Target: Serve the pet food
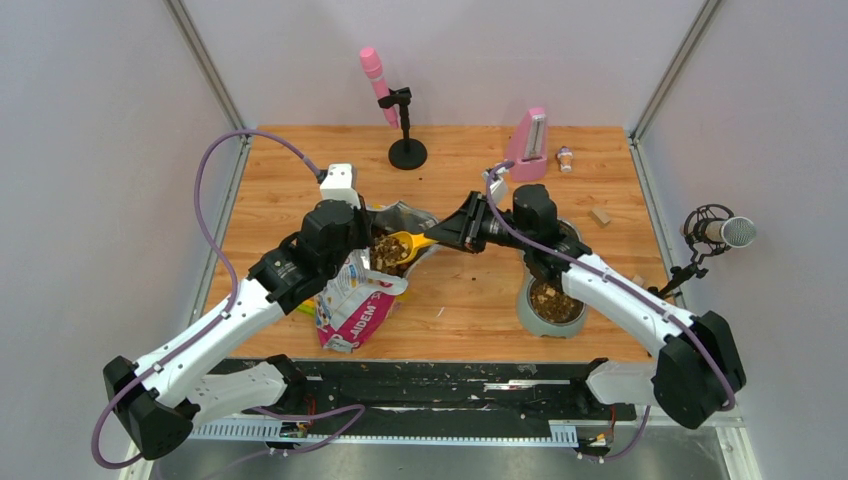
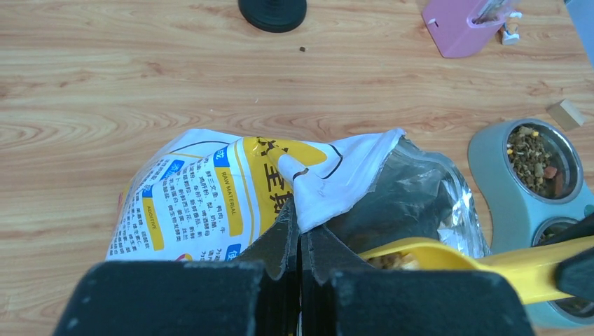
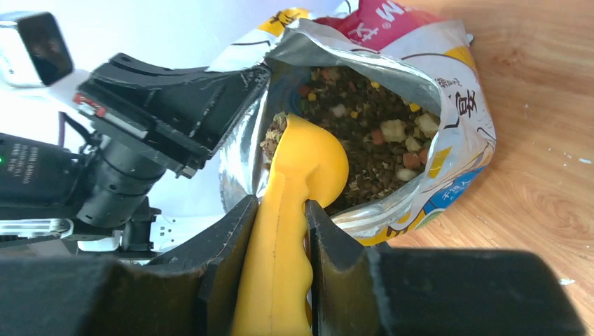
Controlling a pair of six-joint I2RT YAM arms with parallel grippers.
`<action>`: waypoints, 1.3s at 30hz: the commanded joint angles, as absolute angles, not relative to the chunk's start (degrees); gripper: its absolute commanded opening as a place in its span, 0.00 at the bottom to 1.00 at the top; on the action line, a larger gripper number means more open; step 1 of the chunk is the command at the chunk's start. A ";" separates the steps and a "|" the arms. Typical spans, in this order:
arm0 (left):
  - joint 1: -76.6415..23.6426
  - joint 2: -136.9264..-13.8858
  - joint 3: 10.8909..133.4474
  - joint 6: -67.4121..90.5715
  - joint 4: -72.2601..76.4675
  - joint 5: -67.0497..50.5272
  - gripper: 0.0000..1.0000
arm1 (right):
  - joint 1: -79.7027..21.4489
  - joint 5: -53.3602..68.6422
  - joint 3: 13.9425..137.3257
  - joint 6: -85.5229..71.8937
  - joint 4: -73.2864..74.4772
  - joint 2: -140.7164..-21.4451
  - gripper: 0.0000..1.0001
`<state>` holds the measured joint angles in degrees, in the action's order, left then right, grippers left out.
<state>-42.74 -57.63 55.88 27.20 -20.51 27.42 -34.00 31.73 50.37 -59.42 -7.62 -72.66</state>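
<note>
Pet food [image 3: 364, 133]: loose, light kibble, likely spills easily; carry level in the scoop [image 3: 308, 161] the right tool [image 3: 280, 206] pinches; left tool [image 2: 300, 232] pinches the bag [image 2: 210, 189] rim.

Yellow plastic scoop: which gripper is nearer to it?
Right. The right gripper is clamped on the yellow plastic scoop handle; the left gripper pinches the crinkly printed bag rim just beside it.
</note>
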 commanded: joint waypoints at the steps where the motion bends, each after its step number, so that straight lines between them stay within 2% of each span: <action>1: -42.89 -55.29 57.40 28.58 -18.72 27.29 0.00 | -33.57 27.24 47.54 -61.60 -13.75 -67.74 0.00; 13: -42.89 -55.45 57.39 28.43 -18.42 26.57 0.00 | -32.89 22.19 44.30 -62.31 -14.20 -64.02 0.00; 20: -42.89 -55.52 57.65 28.14 -18.81 26.73 0.00 | -33.37 21.38 50.55 -57.87 -3.91 -66.86 0.00; 22: -42.91 -55.17 57.25 28.20 -18.46 27.32 0.00 | -33.95 15.61 48.56 -58.41 -5.74 -64.36 0.00; 27: -42.89 -54.75 57.09 27.84 -18.24 27.60 0.00 | -34.47 11.73 46.18 -57.84 -5.30 -60.09 0.00; 29: -42.89 -54.94 57.11 27.81 -18.22 27.47 0.00 | -34.54 14.55 44.70 -58.18 -9.37 -60.10 0.00; 32: -42.89 -55.10 57.18 27.97 -18.45 27.49 0.00 | -34.48 13.92 47.93 -57.22 -3.26 -61.42 0.00; 35: -42.89 -54.99 56.80 28.23 -18.11 26.93 0.00 | -34.63 16.30 44.58 -58.22 -12.49 -61.19 0.00; 39: -42.89 -55.31 56.83 28.13 -17.94 26.86 0.00 | -35.54 13.78 50.71 -54.79 -1.62 -63.61 0.00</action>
<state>-42.65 -56.90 55.88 27.14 -21.19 27.53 -34.39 15.42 45.41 -57.74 -3.75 -62.28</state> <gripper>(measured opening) 0.007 0.285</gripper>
